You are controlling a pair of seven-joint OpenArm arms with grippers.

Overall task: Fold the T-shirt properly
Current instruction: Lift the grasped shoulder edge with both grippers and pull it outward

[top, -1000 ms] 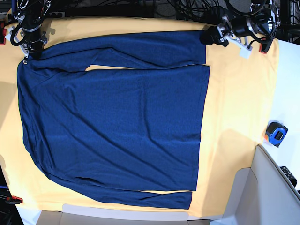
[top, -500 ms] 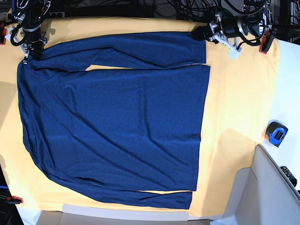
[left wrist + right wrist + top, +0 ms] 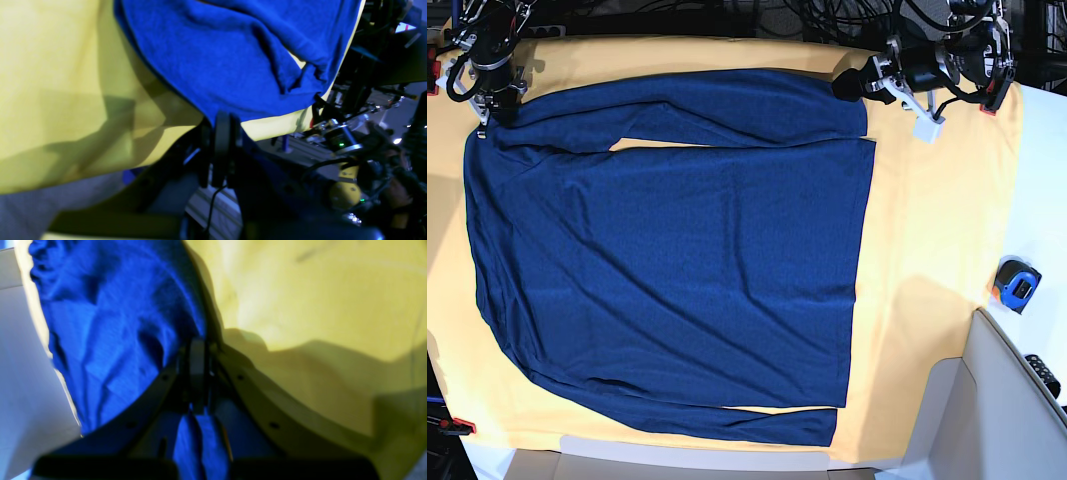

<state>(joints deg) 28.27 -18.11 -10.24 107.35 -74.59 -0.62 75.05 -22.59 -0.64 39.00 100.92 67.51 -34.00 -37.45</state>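
Note:
The dark navy T-shirt point(image 3: 677, 260) lies spread flat on the yellow-orange table cloth point(image 3: 937, 230), one long sleeve along the top and the other along the bottom. My left gripper point(image 3: 852, 85) sits at the top sleeve's cuff end. In the left wrist view the left gripper point(image 3: 222, 125) is shut on the T-shirt point(image 3: 233, 50) at its edge. At the top left shoulder corner is my right gripper point(image 3: 489, 108). The right wrist view shows the right gripper point(image 3: 197, 348) shut on a fold of the T-shirt point(image 3: 110, 326).
A blue tape measure point(image 3: 1017, 285) lies at the right edge of the cloth. A white surface point(image 3: 1007, 400) with a black device point(image 3: 1045, 375) fills the lower right corner. Cables run along the top edge. A red clamp point(image 3: 462, 426) holds the cloth at lower left.
My left gripper moved left onto the top sleeve's cuff end and closed on it. The right gripper stayed in place, still shut on the shoulder corner.

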